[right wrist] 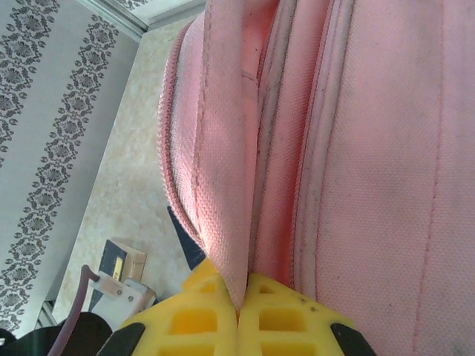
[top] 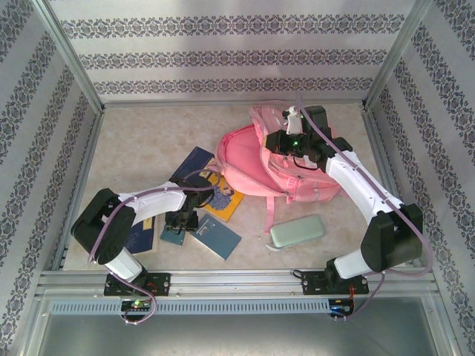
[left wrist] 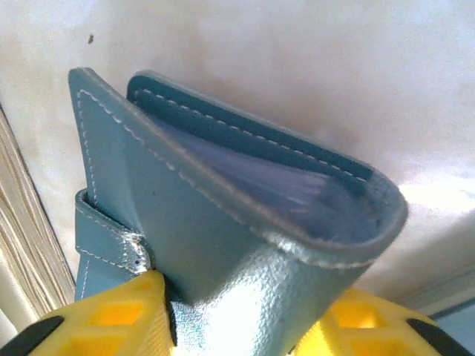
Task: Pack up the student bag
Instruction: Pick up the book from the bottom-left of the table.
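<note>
Yellow fingers (left wrist: 111, 319) of left gripper (left wrist: 241, 304) press on both flanks of a teal stitched folder (left wrist: 223, 215), so it reads as clamped on it. Folder's cover gapes, with pale clear sleeves visible between the flaps. A strap with a metal snap sits right by one finger. Bare pale table (left wrist: 297, 59) lies behind it.

Right gripper (right wrist: 239, 311): yellow fingers closed tip to tip with a fold of pink fabric nipped between them. That makes it a grip on the student bag (right wrist: 356, 148) at a stitched edge. Bag's quilted pink panels run away from the fingers.

From the top camera, near to far:
- Pale green pencil case (top: 297, 231) lies closest to the right arm's base, just in front of the bag. A pink strap (top: 266, 215) trails down beside it.
- Blue book (top: 217, 239) lies flat left of that, next to the folder under the left gripper.
- Dark blue book (top: 141, 237) is partly under the left arm.
- Yellow-covered book (top: 228, 206) and another dark blue book (top: 194, 162) lie farther back, overlapping, just beside the bag's left edge.
- Student bag lies on its side, right of table centre, reaching toward the far edge. Right gripper holds it near its middle, at the edge of the open compartment.
- Patterned wall panels stand behind.
</note>
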